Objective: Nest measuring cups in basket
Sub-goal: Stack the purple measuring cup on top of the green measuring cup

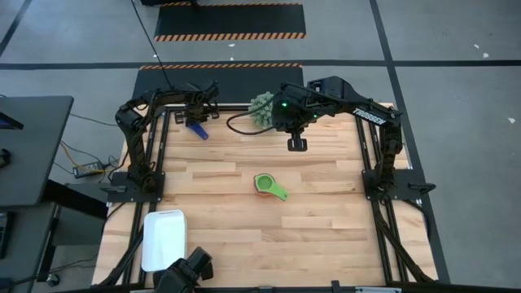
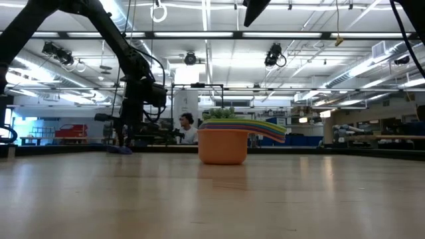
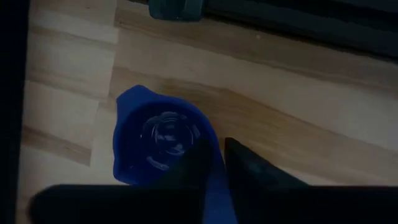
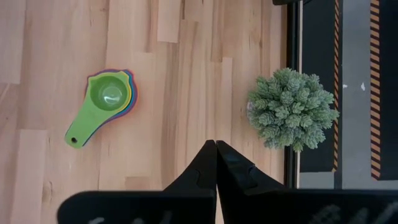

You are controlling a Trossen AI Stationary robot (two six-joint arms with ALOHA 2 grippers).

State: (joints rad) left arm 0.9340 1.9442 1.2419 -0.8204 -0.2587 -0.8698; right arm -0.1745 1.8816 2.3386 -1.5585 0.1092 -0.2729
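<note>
A dark blue measuring cup (image 1: 199, 131) (image 3: 158, 137) (image 2: 121, 150) sits near the table's far left edge. My left gripper (image 1: 198, 122) (image 3: 214, 158) is down at it, closing on its handle. The other cups stand nested mid-table as one stack (image 1: 265, 184) (image 4: 111, 96) (image 2: 222, 145). The green cup is on top and the orange one at the bottom. My right gripper (image 1: 297, 145) (image 4: 216, 152) hangs shut above the table, on the far side of the stack, touching nothing. The white basket (image 1: 163, 240) lies at the near left corner. My left gripper has the dark blue cup's flat handle (image 3: 215, 186) between its two fingers, close to the bowl. The fingers come from above, pointing down, one on each side of the handle. The bowl (image 3: 158, 140) is upright, open side up, and appears to rest on the table.
A spiky green ball-shaped plant (image 1: 262, 108) (image 4: 291, 109) stands at the far edge, between the two arms. A dark camera mount (image 1: 187, 273) sits at the near edge beside the basket. Bare wood lies between the stack and the basket. A person shows far behind the table (image 2: 188, 129).
</note>
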